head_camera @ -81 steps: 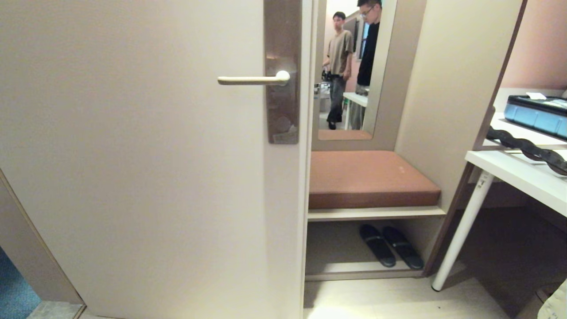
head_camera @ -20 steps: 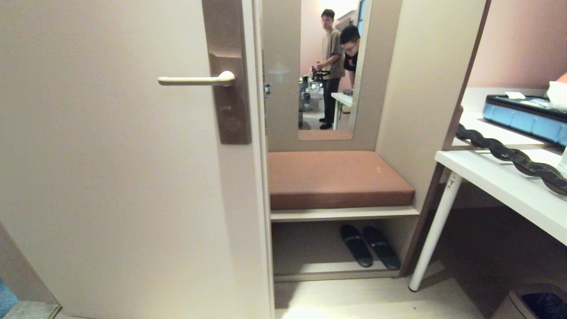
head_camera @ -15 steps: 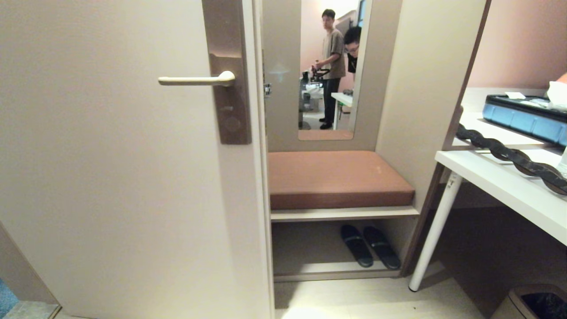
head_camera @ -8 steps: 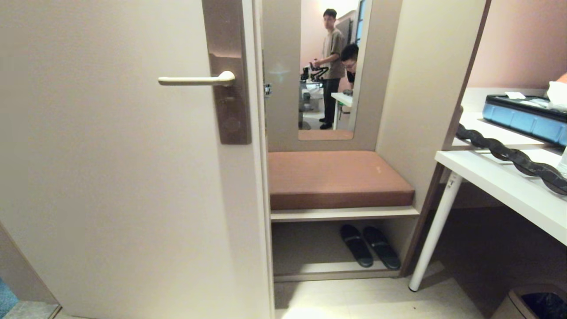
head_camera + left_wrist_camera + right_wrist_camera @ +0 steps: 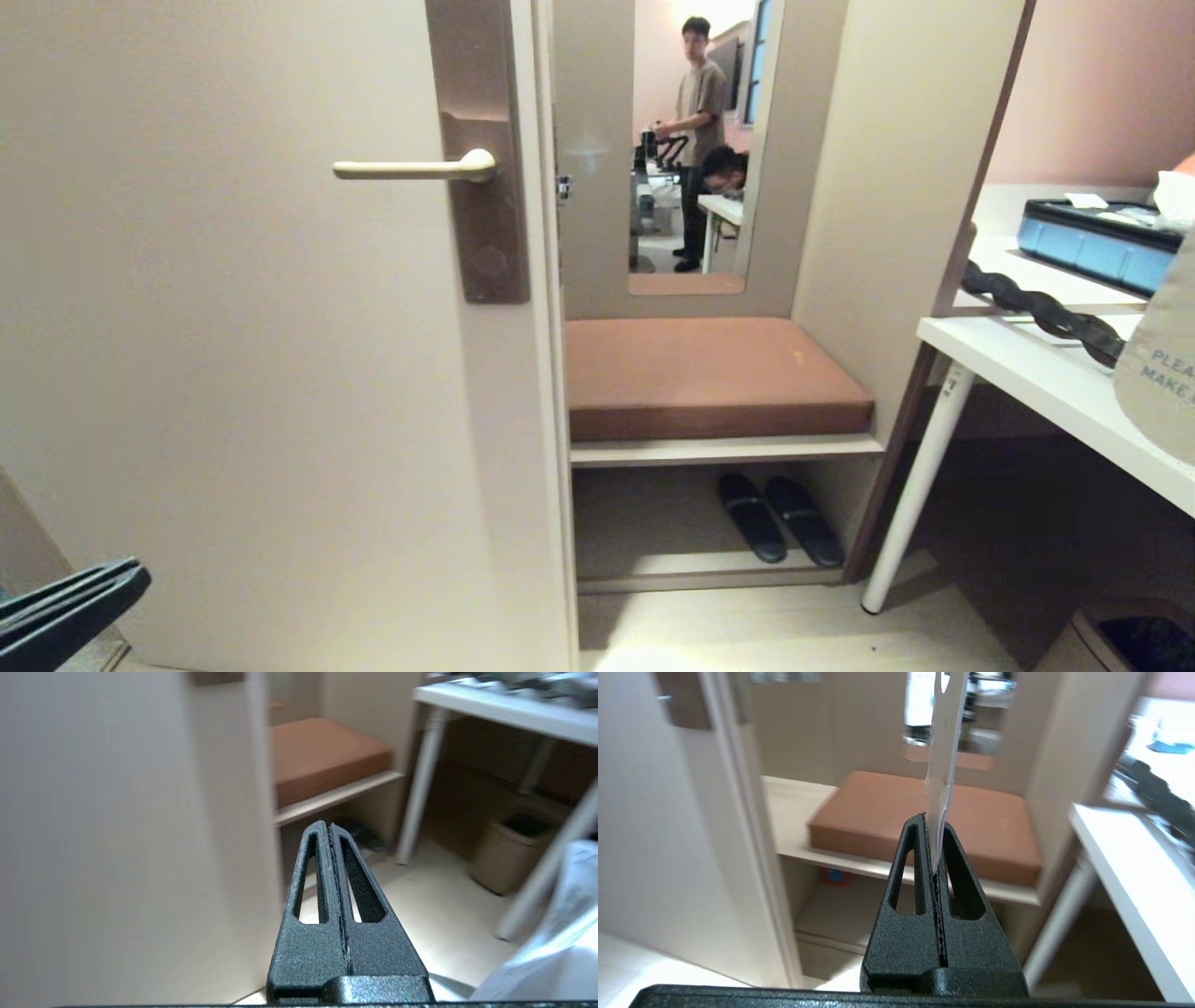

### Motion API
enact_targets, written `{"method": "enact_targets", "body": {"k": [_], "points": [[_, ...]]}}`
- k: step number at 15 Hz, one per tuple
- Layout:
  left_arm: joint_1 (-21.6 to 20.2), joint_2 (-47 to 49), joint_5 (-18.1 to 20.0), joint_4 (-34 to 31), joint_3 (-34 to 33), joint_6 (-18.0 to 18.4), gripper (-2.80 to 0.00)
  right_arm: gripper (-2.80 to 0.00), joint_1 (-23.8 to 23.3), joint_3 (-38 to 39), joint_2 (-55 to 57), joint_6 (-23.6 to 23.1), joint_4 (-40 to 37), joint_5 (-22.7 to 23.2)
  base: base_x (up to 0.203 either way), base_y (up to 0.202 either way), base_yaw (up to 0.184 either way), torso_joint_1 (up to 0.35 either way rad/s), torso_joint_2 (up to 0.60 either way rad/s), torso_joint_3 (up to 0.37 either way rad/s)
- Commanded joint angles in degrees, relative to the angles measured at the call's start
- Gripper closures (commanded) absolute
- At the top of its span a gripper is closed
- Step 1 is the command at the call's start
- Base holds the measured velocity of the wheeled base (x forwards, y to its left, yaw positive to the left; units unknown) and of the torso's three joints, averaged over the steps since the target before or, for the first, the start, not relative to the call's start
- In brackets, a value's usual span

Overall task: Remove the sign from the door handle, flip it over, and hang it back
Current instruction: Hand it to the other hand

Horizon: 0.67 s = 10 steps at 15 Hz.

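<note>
Beige sign sits pinched by its edge in the clenched right hand, well off the bare handle; thin grip may slip; left hand clenched empty.

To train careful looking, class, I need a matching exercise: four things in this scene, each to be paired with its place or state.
1 sign
2 door handle
3 left tool
4 slippers

A shut, holding nothing
B under the bench cushion
C bare, nothing hanging on it
D clamped in the right tool

Pairs: 1-D, 2-C, 3-A, 4-B
</note>
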<state>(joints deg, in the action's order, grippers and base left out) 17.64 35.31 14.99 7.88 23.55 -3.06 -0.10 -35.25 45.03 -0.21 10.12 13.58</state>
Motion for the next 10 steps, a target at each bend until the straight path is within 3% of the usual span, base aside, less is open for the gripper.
{"method": "enact_targets", "body": {"k": [1,4,8,10], "points": [[3.88,8.78,0.24,2.33,2.47,-3.17,0.0,0.0,0.01,-1.61,6.57,-0.04,2.03,3.51,0.0,0.0,0.0,0.0,0.0,0.0],[7.62,14.75,0.36,5.07,5.31,-6.98,0.0,0.0,0.01,-5.17,11.3,-0.06,3.02,7.56,0.0,0.0,0.0,0.0,0.0,0.0],[13.32,22.96,0.45,9.48,7.26,-7.7,0.0,0.0,0.01,-11.69,18.24,-0.24,3.07,13.19,0.0,0.0,0.0,0.0,0.0,0.0],[14.37,27.37,2.47,12.25,8.28,-7.83,0.0,0.0,0.01,-14.69,21.32,-0.45,3.07,18.47,0.0,0.0,0.0,0.0,0.0,0.0]]}}
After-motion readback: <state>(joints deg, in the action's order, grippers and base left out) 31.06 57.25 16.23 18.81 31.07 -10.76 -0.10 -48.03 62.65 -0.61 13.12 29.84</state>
